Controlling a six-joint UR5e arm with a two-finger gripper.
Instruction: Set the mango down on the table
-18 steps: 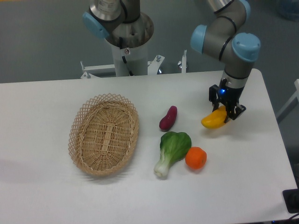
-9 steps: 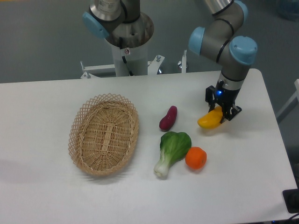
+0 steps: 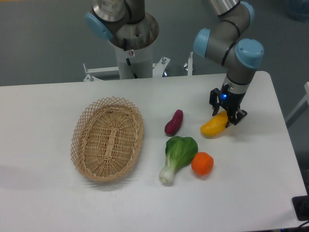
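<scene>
The mango (image 3: 212,126) is a yellow-orange oblong fruit at the right of the white table (image 3: 251,183), just right of the purple sweet potato. My gripper (image 3: 225,115) points down and is opening around the mango's right end. The fruit is low at the tabletop; I cannot tell whether it touches the surface.
A purple sweet potato (image 3: 174,122) lies left of the mango. A green bok choy (image 3: 176,152) and a round orange (image 3: 202,163) lie in front of it. A wicker basket (image 3: 107,138) stands at the left. The robot base (image 3: 131,43) is at the back edge.
My gripper has moved a little to the left with the mango in it, towards the sweet potato. The other objects have not moved.
</scene>
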